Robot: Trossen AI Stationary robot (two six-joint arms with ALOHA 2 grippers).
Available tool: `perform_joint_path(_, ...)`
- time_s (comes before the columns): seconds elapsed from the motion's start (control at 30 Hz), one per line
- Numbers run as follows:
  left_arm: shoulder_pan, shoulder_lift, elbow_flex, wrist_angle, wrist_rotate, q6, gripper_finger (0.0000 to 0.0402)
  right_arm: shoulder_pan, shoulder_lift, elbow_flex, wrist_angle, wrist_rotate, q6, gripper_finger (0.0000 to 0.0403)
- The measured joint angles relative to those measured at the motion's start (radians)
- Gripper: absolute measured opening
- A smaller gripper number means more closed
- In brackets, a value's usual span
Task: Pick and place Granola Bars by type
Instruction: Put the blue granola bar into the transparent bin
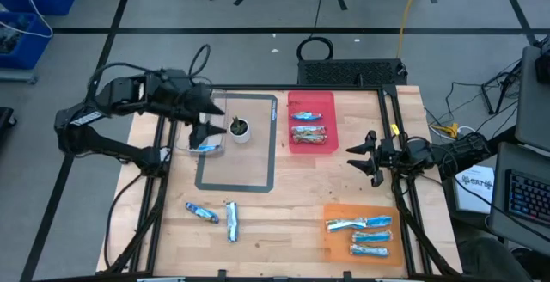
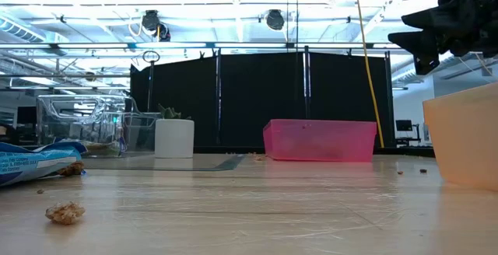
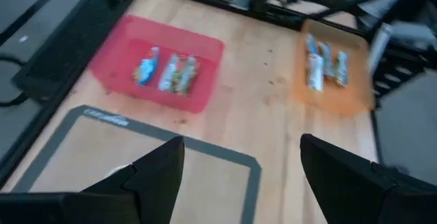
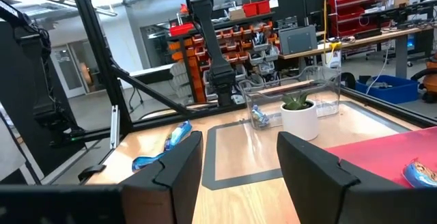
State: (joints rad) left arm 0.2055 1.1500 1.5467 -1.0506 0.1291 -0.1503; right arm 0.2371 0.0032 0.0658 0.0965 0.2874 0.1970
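Evidently sorting continues: the left gripper, fingers spread, hangs over a blue bar, probably inside the clear box, at nine o'clock; the right gripper waits, fingers apart, at three o'clock.

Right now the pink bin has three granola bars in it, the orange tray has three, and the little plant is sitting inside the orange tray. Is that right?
Almost. The plant is not in the orange tray. The high view shows it on the grey-bordered mat, beside the left gripper and the clear container. The rest holds: three bars in the pink bin, three in the orange tray.
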Motion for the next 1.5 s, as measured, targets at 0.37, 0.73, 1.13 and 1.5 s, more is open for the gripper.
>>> perform_joint_path(0.37, -0.284, -0.112, -0.036, -0.213, -0.035, -0.089, 0.0294, 0.000, 0.000, 0.000, 0.003, 0.000, 0.000, 0.0183)
perform_joint_path(0.73, -0.452, -0.174, -0.242, -0.233, -0.180, -0.533, 0.0294, 0.000, 0.000, 0.000, 0.004, 0.000, 0.000, 0.0183)
perform_joint_path(1.13, -0.500, -0.204, -0.394, -0.231, -0.179, -0.990, 0.0294, 0.000, 0.000, 0.000, 0.004, -0.001, 0.000, 0.0183)
perform_joint_path(1.5, -0.591, -0.192, -0.579, -0.222, 0.052, -0.843, 0.0294, 0.000, 0.000, 0.000, 0.004, -0.001, 0.000, 0.0183)
